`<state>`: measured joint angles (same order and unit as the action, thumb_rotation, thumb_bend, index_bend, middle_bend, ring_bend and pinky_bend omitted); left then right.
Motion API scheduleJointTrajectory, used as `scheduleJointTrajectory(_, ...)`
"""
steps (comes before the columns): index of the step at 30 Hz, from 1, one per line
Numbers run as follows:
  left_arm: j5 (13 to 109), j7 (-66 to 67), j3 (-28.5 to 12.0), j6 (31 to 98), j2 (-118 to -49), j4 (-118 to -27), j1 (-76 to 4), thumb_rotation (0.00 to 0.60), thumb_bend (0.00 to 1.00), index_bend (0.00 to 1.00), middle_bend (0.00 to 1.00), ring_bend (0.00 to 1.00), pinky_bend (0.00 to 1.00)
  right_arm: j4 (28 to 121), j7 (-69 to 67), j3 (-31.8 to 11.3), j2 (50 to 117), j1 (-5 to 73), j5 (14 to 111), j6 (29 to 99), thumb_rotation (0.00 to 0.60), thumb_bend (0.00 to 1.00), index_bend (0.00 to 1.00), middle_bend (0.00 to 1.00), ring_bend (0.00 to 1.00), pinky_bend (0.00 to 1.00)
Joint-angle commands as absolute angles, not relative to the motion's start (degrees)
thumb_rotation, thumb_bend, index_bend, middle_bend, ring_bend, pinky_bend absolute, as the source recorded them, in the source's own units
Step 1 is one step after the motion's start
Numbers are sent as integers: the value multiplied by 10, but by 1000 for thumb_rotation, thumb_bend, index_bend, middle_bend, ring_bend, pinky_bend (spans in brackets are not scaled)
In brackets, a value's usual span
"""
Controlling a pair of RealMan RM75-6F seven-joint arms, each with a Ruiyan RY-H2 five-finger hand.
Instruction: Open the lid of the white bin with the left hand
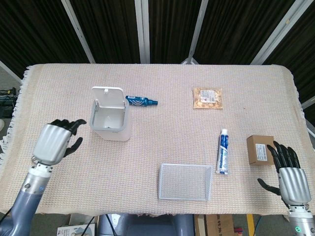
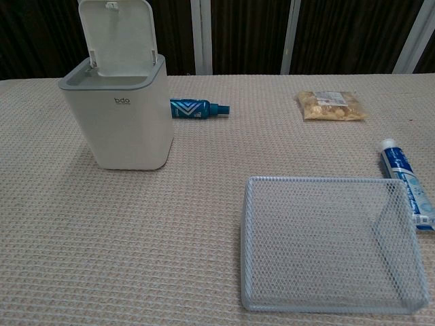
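The white bin (image 1: 110, 123) (image 2: 124, 125) stands on the left part of the table. Its lid (image 1: 108, 94) (image 2: 115, 35) is swung up and stands upright at the far side, leaving the inside open to view. My left hand (image 1: 55, 140) hovers to the left of the bin, well apart from it, fingers spread and holding nothing; the chest view does not show it. My right hand (image 1: 289, 172) is at the near right edge with fingers spread, empty, just in front of a brown box (image 1: 261, 149).
A blue bottle (image 1: 140, 101) (image 2: 198, 108) lies just to the right of the bin. A snack bag (image 1: 207, 97) (image 2: 330, 105) lies at the back right. A toothpaste tube (image 1: 223, 151) (image 2: 406, 182) lies beside a wire mesh tray (image 1: 185, 181) (image 2: 331, 243) at the front.
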<state>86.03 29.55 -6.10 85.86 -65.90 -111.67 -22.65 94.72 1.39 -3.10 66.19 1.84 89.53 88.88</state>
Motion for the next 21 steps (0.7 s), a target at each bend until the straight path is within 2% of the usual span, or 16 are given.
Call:
scheduleJointTrajectory(1, 926, 247, 13, 953, -622, -1099, -129, 600, 243, 288, 355, 253, 302, 948, 16, -29, 662, 18, 898, 890, 600, 142, 116, 0, 29, 0)
scheduleJointTrajectory(5, 935, 175, 48, 1005, -621, -1037, -68, 600, 189, 285, 322, 230, 271, 948, 20, -28, 662, 18, 900, 889, 600, 141, 116, 0, 29, 0)
scheduleJointTrajectory(9, 910, 80, 65, 1010, -616, -997, -34, 600, 187, 275, 298, 212, 257, 949, 22, -26, 663, 17, 904, 891, 600, 142, 116, 0, 29, 0)
scheduleJointTrajectory(16, 907, 15, 42, 1048, -625, -947, -7, 600, 180, 254, 261, 181, 244, 953, 19, -25, 658, 14, 908, 898, 600, 142, 116, 0, 29, 0)
scheduleJointTrajectory(21, 911, -30, 40, 1038, -620, -936, -1, 600, 181, 241, 241, 180, 234, 954, 9, -27, 653, 14, 906, 899, 600, 141, 116, 0, 29, 0)
